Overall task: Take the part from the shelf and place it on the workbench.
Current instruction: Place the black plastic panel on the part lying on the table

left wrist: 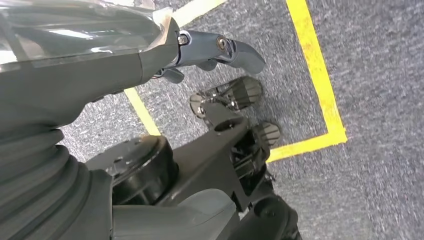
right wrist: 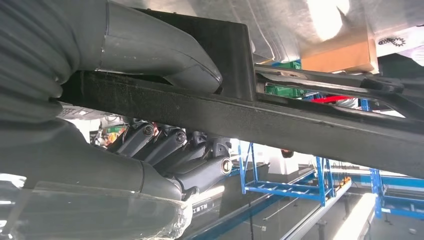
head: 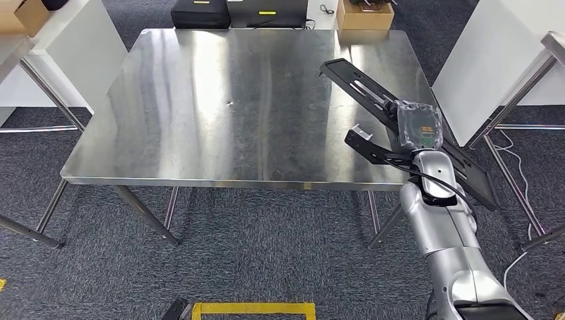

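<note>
From the head view, the right hand (head: 418,127) grasps the part (head: 373,93), a long flat black piece with slots, which juts out over the right side of the steel counter (head: 220,107). The part's far end hangs above the counter top toward its far right area, while its near end runs back past the counter's right edge beside the silver right arm (head: 446,233). The black mount of the wrist camera sticks out to the left just near the hand. Whether the part touches the counter surface cannot be told. Beyond the far edge stand a black case (head: 200,13) and a cardboard box (head: 363,15), and yellow tape (head: 253,309) marks the grey carpet at the near side. In the left wrist view, the left hand (left wrist: 220,50) hangs over the carpet (left wrist: 380,100) with yellow floor tape (left wrist: 320,80) under it; it holds nothing, its fingers held open. In the right wrist view, the thick grey thumb (right wrist: 165,55) lies on one face of the part's black bar (right wrist: 280,122) and the dark fingers (right wrist: 175,147) wrap against the other face, clamping it. Blue racking (right wrist: 310,185) stands in the background.
</note>
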